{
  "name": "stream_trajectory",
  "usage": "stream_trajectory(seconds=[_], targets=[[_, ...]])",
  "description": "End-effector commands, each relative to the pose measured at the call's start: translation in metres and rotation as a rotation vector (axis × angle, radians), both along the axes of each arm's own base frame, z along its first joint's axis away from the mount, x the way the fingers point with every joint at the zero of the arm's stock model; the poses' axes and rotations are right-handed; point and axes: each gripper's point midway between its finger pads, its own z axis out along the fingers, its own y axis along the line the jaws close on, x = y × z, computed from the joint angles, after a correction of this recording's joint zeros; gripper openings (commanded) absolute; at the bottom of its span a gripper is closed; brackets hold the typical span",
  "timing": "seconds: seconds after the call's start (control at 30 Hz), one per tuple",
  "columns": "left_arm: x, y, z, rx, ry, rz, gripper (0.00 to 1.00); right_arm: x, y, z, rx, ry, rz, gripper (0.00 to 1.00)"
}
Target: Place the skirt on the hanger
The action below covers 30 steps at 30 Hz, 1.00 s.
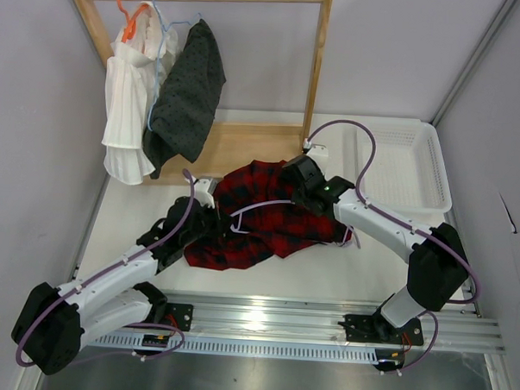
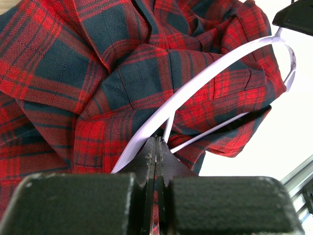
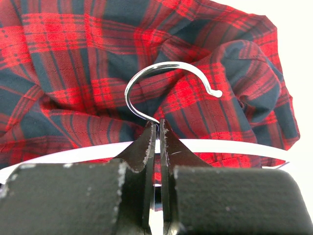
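The red-and-black checked skirt (image 1: 267,221) lies crumpled on the white table between both arms. The lilac hanger (image 1: 240,213) rests on top of it, and its pale arm (image 2: 210,73) curves across the cloth in the left wrist view. My left gripper (image 1: 212,221) sits at the skirt's left edge, shut (image 2: 157,141). Red cloth shows in the slit between its fingers, just where the hanger's thin bars meet. My right gripper (image 1: 302,181) is over the skirt, right of its middle. It is shut (image 3: 157,125) on the neck of the hanger's metal hook (image 3: 161,68).
A wooden rack (image 1: 317,68) stands at the back. An orange hanger with a white pleated garment (image 1: 130,112) and a pale blue hanger with a dark dotted garment (image 1: 188,93) hang on it. A white basket (image 1: 437,181) sits at the right. A metal rail (image 1: 263,320) runs along the near edge.
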Motion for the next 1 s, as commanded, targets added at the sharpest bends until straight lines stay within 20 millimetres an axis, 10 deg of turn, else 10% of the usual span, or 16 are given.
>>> stream_trajectory(seconds=[0.0,0.97], targets=[[0.017,-0.010,0.035,-0.060,-0.093,-0.010,0.00,0.000,0.014,0.004,0.034,0.001,0.052,0.00],[0.011,-0.007,0.037,-0.047,-0.058,-0.049,0.00,0.010,0.005,0.024,0.143,-0.039,0.029,0.00]])
